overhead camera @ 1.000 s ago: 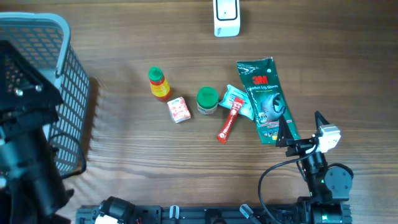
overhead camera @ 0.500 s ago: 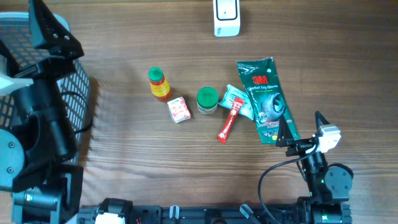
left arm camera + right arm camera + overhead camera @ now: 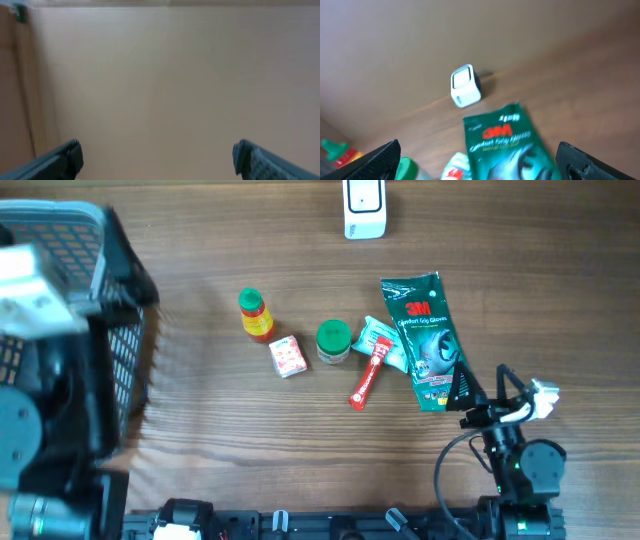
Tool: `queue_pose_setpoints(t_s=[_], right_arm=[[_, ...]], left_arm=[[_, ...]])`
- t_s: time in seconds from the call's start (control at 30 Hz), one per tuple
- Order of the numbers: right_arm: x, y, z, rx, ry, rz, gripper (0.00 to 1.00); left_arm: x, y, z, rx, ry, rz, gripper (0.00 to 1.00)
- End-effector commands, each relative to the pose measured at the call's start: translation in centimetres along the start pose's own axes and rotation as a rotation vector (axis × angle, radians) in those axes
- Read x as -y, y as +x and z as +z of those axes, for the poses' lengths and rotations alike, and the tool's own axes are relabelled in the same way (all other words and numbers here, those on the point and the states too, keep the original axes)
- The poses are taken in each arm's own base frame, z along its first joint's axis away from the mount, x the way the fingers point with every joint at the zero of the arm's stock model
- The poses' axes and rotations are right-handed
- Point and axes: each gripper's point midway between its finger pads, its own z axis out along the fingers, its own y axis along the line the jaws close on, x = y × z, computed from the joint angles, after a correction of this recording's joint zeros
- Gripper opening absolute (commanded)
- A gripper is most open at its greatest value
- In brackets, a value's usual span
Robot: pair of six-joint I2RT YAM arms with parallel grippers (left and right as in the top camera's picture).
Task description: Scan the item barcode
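Both grippers stand wide apart and hold nothing: the right gripper (image 3: pixel 484 387) hovers in the lower right of the overhead frame, one finger over the bottom corner of the green pack (image 3: pixel 425 330). The left gripper (image 3: pixel 157 162) faces only a plain, blurred beige surface. The pack is probably the item to scan, being the nearest thing to the right arm. It lies flat on the table (image 3: pixel 250 440) right of centre, its top pointing toward the white scanner (image 3: pixel 364 208) at the top middle, well apart from it. The main risk is the pick. A flat film pack gives the fingers little to bite, so they may skid over it, crumple it, or catch only a corner and let it droop. No barcode can be made out from here, so it may face the table and need turning. A small packet (image 3: pixel 372 335) lies against the pack's left edge, with a red tube (image 3: pixel 368 377) across it, and both could be dragged along. Further left sit a green-lidded jar (image 3: pixel 333 340), a carton (image 3: pixel 287 357) and a bottle (image 3: pixel 255 315), clear of the path. The scanner is light and could tip if struck. The left arm is a blur over the basket (image 3: pixel 128 340) at far left, out of the way.
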Motion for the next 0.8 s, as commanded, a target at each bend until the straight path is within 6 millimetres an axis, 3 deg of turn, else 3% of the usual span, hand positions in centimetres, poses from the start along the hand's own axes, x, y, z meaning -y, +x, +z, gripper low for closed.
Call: queue_pose_setpoints(t_s=[0.0,0.2,0.27,0.37,0.43,0.63,0.77], right_arm=[[0.1,2.6,0.5,-0.128,0.005,0.334,1.00],[0.6,7.6,0.6,-0.361,0.098,0.735,1.00],[0.5,8.5,0.6,-0.408,0.084,0.669,1.00],[-0.6,9.5,0.4,-0.483,-0.034,0.394,1.00],[-0.8,10.0,0.3,-0.519,-0.057,0.344,1.00],[-3.0,7.3,1.1,-0.560,-0.103,0.212,1.00],[-1.4,5.8,0.6,-0.644,0.110,0.154,1.00]], left_arm=[[1.2,-3.5,-6.3,0.109,0.165,0.007,1.00],[-0.8,-8.6,-12.7,0.321,0.142,-0.025,1.00],[-1.1,-8.5,-13.2,0.316,0.130,-0.026,1.00],[-1.7,-8.6,-14.2,0.331,0.108,-0.024,1.00],[-2.2,-9.1,-15.3,0.356,0.083,-0.017,1.00],[-3.4,-8.8,-18.8,0.447,0.003,-0.057,1.00],[-3.7,-6.3,-20.4,0.511,0.000,-0.185,1.00]])
